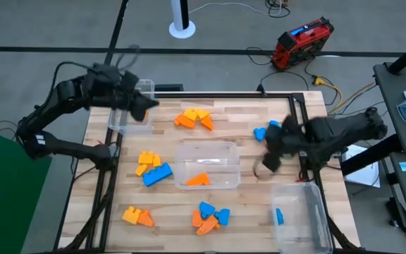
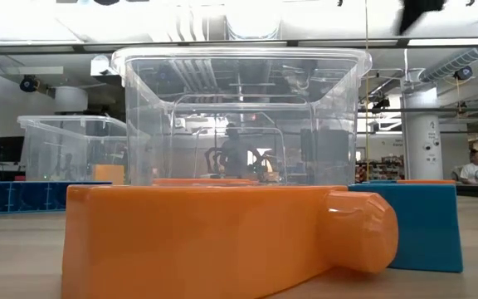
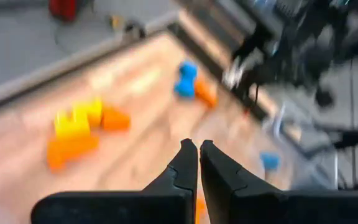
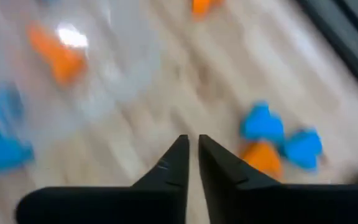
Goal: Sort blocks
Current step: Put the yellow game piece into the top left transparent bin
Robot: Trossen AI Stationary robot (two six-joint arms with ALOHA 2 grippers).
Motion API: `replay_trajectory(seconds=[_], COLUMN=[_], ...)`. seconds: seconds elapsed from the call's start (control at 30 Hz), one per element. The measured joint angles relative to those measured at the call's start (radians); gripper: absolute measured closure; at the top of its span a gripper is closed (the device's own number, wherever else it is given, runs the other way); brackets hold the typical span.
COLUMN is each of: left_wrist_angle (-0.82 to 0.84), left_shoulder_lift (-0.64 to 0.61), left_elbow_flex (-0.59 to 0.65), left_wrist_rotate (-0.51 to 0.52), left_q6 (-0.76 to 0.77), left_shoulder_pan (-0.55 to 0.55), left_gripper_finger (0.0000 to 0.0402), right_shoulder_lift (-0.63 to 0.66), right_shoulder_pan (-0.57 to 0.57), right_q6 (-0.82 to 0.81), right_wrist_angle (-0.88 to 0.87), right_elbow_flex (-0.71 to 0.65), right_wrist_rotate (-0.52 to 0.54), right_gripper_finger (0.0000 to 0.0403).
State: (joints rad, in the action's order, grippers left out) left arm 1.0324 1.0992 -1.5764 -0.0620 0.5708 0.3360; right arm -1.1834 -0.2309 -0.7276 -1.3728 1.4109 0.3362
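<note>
Left pincer (image 3: pixel 198 163) closed, empty, right pincer (image 4: pixel 192 158) nearly closed, empty — blocks (image 1: pixel 194 118) scattered

Glossy plastic blocks (image 1: pixel 194 118), wood table (image 1: pixel 245 113)

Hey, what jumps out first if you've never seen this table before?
Bright yellow, orange and blue blocks lie in small clusters over the wooden table, around a clear bin at its centre holding one orange block. Two dark arms reach in from either side: the left hand by a clear bin at the far left edge, the right hand just right of the centre bin, both with fingers together and nothing held.
</note>
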Motion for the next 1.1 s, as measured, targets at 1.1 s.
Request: replay_trajectory(seconds=[1.1], left_wrist_angle=[0.199], left_shoulder_lift=[0.025], left_elbow_flex=[0.673], left_wrist_rotate=[-0.008], left_q6=[0.624], left_shoulder_pan=[-0.470], left_gripper_finger=[0.0359], right_shoulder_lift=[-0.030], right_shoulder_pan=[0.374], right_q6=[0.406], right_wrist_angle=[0.563], right_elbow_flex=[0.000], right_wrist_rotate=[-0.005], right_gripper_finger=[0.0390])
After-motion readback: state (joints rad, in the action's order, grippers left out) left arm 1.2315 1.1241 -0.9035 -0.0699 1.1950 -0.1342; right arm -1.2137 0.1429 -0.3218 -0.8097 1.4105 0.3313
